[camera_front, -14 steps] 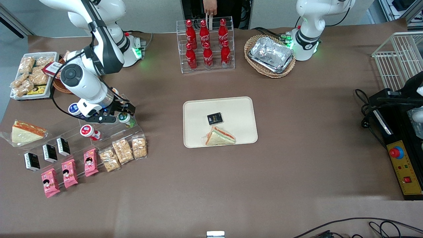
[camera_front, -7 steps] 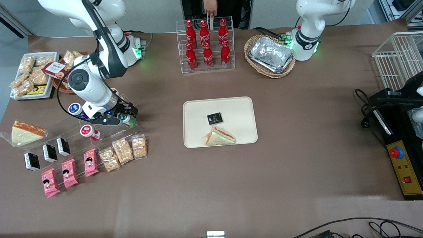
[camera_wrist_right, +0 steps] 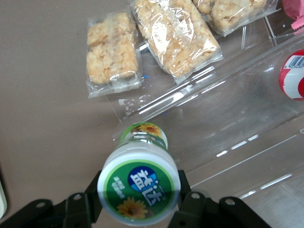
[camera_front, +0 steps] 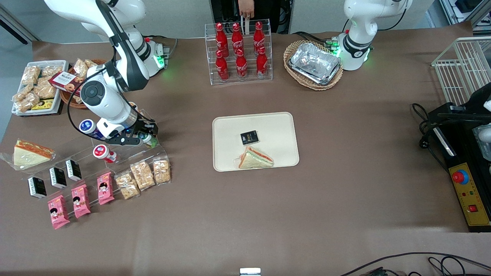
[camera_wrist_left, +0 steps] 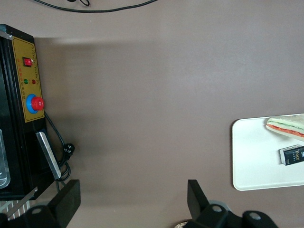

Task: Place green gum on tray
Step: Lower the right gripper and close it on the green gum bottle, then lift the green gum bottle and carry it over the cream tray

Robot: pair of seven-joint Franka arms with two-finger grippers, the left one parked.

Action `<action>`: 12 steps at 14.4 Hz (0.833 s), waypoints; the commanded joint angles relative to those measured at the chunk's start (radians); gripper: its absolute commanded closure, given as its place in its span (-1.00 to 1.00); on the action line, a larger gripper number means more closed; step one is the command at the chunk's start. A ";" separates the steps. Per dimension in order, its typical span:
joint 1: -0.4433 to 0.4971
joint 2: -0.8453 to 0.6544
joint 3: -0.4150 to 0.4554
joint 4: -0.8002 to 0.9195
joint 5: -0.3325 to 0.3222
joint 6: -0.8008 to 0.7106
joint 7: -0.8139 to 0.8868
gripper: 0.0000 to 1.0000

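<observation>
The green gum (camera_wrist_right: 138, 185), a green bottle with a white lid bearing a green and yellow mark, stands on a clear acrylic stand (camera_wrist_right: 247, 118) toward the working arm's end of the table. My gripper (camera_wrist_right: 138, 192) is down over it, with one finger against each side of the lid. In the front view the gripper (camera_front: 142, 136) hides part of the gum (camera_front: 150, 142). The cream-beige tray (camera_front: 230, 153) lies at the table's middle, well apart from the gripper. It holds a sandwich (camera_front: 255, 158) and a black packet (camera_front: 249, 137). The tray's edge shows in the left wrist view (camera_wrist_left: 251, 156).
A blue-lidded bottle (camera_front: 87, 125) and a red-lidded bottle (camera_front: 101, 151) stand on the same stand beside the gripper. Bagged snacks (camera_front: 142, 175) lie nearer the front camera, also seen from the wrist (camera_wrist_right: 114, 52). A cola bottle rack (camera_front: 239, 51) stands farther from the front camera than the tray.
My gripper has come down over the green gum, which is still largely visible beside it in the front view. The arm's elbow shifted slightly toward the tray. The gum stays on the stand.
</observation>
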 commanded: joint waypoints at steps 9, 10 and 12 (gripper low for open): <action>-0.003 -0.092 -0.055 0.310 -0.004 -0.438 -0.104 0.27; -0.005 -0.089 -0.063 0.412 -0.002 -0.564 -0.122 0.27; -0.005 -0.086 -0.066 0.562 -0.002 -0.715 -0.128 0.27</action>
